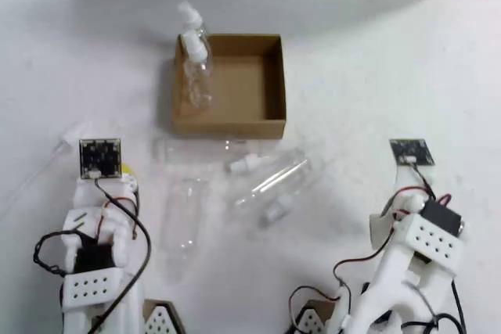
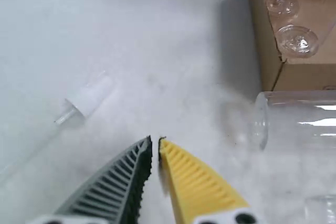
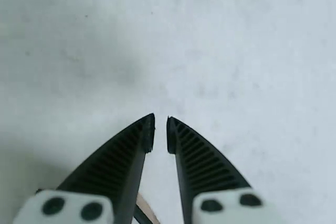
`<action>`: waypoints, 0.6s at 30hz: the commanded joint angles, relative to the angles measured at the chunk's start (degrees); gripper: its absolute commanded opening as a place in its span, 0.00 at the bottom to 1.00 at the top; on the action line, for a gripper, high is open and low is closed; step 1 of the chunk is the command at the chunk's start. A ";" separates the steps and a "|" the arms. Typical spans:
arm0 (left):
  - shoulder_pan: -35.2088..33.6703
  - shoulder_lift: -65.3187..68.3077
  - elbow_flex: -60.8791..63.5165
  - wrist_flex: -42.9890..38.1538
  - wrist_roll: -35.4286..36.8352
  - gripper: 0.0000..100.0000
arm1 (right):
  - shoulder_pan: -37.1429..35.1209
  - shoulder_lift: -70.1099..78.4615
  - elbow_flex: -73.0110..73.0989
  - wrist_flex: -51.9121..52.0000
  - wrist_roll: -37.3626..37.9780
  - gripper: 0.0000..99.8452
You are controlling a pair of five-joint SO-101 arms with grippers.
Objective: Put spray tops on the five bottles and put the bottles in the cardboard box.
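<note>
Nearest the viewer, two robot arms sat at a white table (image 1: pixel 376 76). The left gripper (image 2: pixel 155 141), with one grey finger and one yellow, had its tips together and held nothing. The right gripper (image 3: pixel 160 120), with black fingers, was also all but closed and empty, over bare table on the right side. A little beyond the left gripper and to its left, a loose spray top (image 2: pixel 86 98) lay on its side with its thin tube trailing. In the middle of the table, between the arms and the box, three clear bottles appeared to lie on their sides. The first bottle (image 1: pixel 184 220) pointed near to far, the second bottle (image 1: pixel 275 179) lay on a slant to its right, and the third bottle (image 1: pixel 186 150) lay just on the near side of the box. A second spray top (image 1: pixel 244 164) and a third spray top (image 1: pixel 278 209) lay among them, and it could not be told whether either was fitted to a bottle. Farthest off, the open cardboard box (image 1: pixel 270 115) held two boxed bottles (image 1: pixel 196 76) against its left wall, each seemingly capped in white. Judging by this, two of the five bottles were done, and three were left to cap and box.
</note>
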 commanded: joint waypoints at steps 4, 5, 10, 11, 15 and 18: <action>-0.31 -1.27 -0.09 0.09 -0.44 0.03 | 2.07 -1.27 5.27 -7.96 0.26 0.02; -0.48 -1.27 -0.09 0.09 -0.44 0.03 | 2.07 -1.27 6.07 -8.92 0.26 0.02; -0.57 -1.27 -1.76 0.18 -0.35 0.03 | 1.98 -1.10 9.14 -13.49 0.26 0.02; -0.57 -1.27 -2.81 1.14 -0.35 0.03 | 1.63 -0.84 9.67 -14.46 0.26 0.02; -0.48 -1.27 -13.45 14.59 -0.35 0.03 | -1.80 -1.27 11.34 -14.99 0.35 0.02; 1.01 -1.27 -23.82 27.16 -0.79 0.03 | -1.80 -1.27 11.43 -14.99 0.70 0.02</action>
